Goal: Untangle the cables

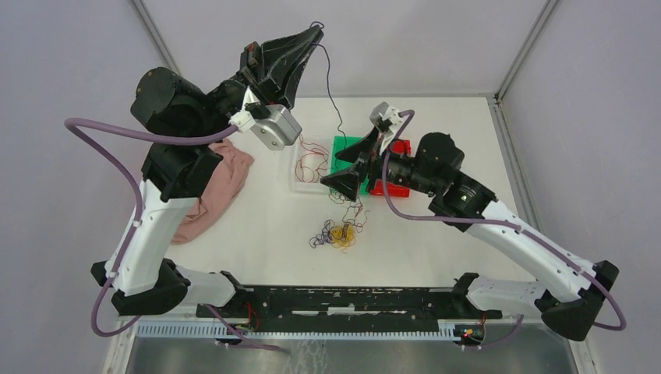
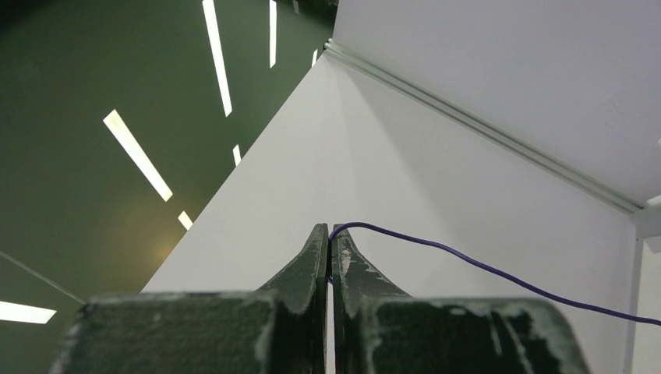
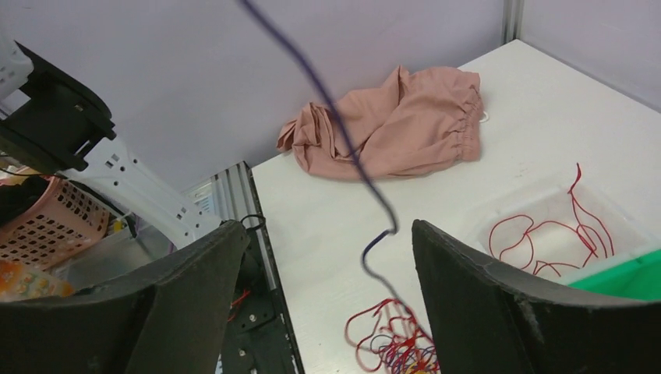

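Note:
My left gripper [image 1: 316, 29] is raised high at the back and is shut on the end of a purple cable [image 1: 330, 86]. In the left wrist view the gripper [image 2: 330, 232] pinches this cable [image 2: 483, 266], which trails off to the right. The cable hangs down to the clump of red, yellow-orange and purple cables [image 1: 340, 234] on the table. My right gripper [image 1: 355, 167] is open above the table, just behind the clump. In the right wrist view the purple cable [image 3: 372, 195] passes between its spread fingers [image 3: 327, 234] without touching them, and the clump [image 3: 397, 343] lies below.
A clear tray [image 1: 300, 183] holds a loose red cable [image 3: 546, 241]. A green bin [image 1: 343, 148] and a red bin [image 1: 396, 185] stand behind the right gripper. A pink cloth [image 1: 214, 191] lies at the left. A pink basket [image 3: 39, 226] sits off the table's edge.

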